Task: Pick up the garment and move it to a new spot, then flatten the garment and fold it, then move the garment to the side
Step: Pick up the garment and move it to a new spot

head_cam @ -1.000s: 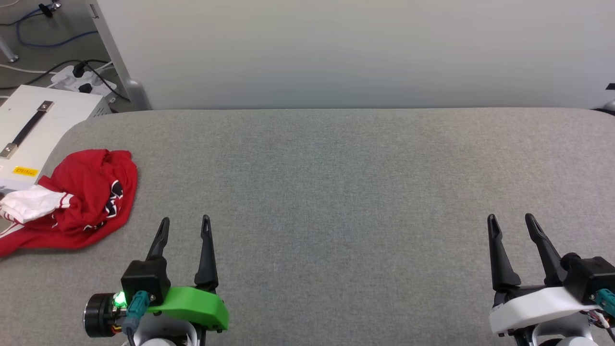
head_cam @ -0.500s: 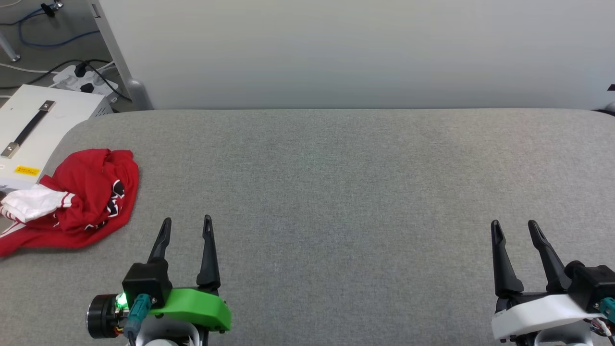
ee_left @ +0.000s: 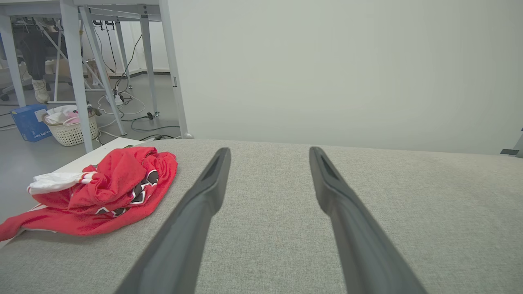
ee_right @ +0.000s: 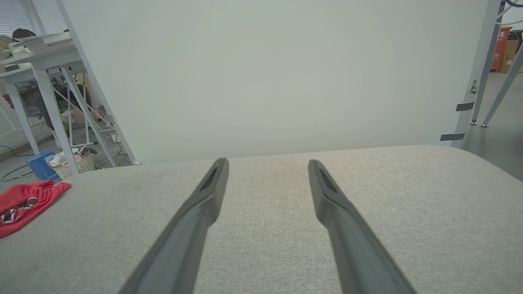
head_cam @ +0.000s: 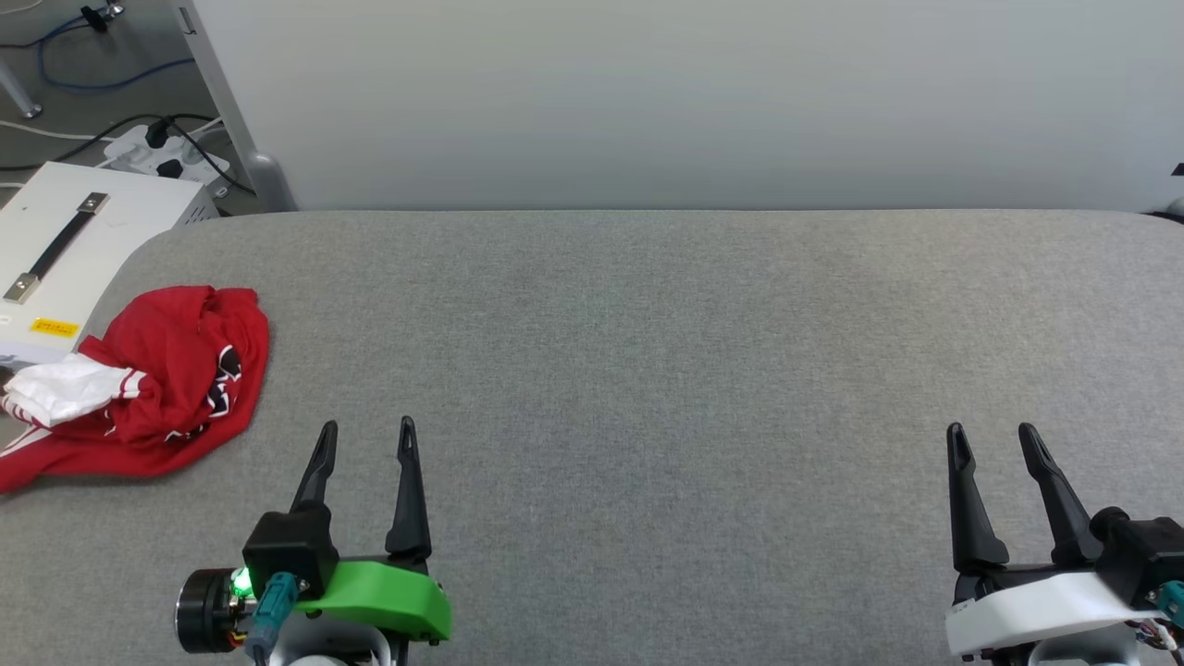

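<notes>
The garment (head_cam: 157, 379) is a crumpled red shirt with a white sleeve and black lettering, heaped at the left end of the grey table (head_cam: 647, 333), partly hanging over its edge. The left wrist view has the garment (ee_left: 106, 188) at the left, and the right wrist view catches the garment (ee_right: 24, 204) at its far left. My left gripper (head_cam: 366, 429) stands open to the right of the heap, nearer me and apart from it, with nothing between its fingers. My right gripper (head_cam: 992, 433) stands open and empty far off at the lower right.
A white partition wall (head_cam: 647, 102) runs behind the table. Left of the table stand a white box with a handle (head_cam: 65, 240) and a power strip with cables (head_cam: 157, 153). A laundry basket (ee_left: 71, 128) and table legs stand on the floor beyond.
Both grippers have drawn slightly back toward me, lower in the head view; the left one has also shifted a little to the right. The garment lies as before.
</notes>
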You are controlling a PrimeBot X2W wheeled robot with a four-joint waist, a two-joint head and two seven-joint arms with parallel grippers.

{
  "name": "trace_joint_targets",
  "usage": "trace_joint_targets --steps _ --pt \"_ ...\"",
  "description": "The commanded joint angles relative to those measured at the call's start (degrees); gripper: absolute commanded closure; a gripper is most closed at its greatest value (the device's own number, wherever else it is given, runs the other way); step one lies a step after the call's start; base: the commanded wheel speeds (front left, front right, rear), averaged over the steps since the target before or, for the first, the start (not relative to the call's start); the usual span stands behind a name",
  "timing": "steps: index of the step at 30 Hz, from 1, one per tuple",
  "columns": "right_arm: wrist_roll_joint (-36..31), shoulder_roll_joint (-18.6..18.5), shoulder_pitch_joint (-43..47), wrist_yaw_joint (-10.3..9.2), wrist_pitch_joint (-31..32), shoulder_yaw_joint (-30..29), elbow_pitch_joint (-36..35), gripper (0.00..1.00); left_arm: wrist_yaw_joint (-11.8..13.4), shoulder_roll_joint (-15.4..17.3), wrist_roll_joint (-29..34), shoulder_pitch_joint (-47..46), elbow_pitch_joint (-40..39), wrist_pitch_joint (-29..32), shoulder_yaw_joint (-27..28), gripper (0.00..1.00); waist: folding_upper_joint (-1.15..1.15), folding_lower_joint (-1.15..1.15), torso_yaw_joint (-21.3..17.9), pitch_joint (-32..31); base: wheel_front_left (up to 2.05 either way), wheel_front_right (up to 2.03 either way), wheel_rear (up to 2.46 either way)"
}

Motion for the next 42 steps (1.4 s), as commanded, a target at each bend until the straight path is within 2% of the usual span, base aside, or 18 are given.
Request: trace_joint_targets --steps 1,15,23,29,30,42 --pt "0.07 0.0 0.91 -0.04 -0.62 0.09 -0.26 0.0 0.3 -0.22 -0.62 0.21 0.24 -0.6 -0.17 0.0 0.0 0.0 0.04 0.02 0.0 0.0 0.0" --pt "0.59 0.0 1.64 -0.04 -2.11 -0.07 -0.37 0.0 0.76 -0.25 -1.35 0.2 0.78 -2.11 -0.85 0.0 0.0 0.0 0.71 -0.06 0.0 0.0 0.0" --pt "-0.14 0.0 1.45 -0.04 -2.11 0.37 -0.34 0.0 0.94 -0.25 -1.31 -0.39 0.99 -2.11 0.01 0.0 0.0 0.0 2.92 0.58 0.0 0.0 0.0" --pt "-0.88 0.0 1.25 -0.04 -2.11 0.74 -0.53 0.0 1.04 -0.25 -2.0 -0.78 1.39 -2.11 1.01 0.0 0.0 0.0 6.34 1.25 0.0 0.0 0.0" --pt "-1.3 0.0 0.94 -0.04 -2.11 1.06 -0.68 0.0 1.06 -0.25 -2.17 -0.93 1.57 -2.11 1.53 0.0 0.0 0.0 8.53 1.72 0.0 0.0 0.0" --pt "-2.62 0.0 -0.12 -0.04 -2.11 2.51 -1.46 0.0 0.92 -0.25 -2.9 -1.61 1.94 -2.11 3.19 0.0 0.0 0.0 17.83 3.28 0.0 0.0 0.0"
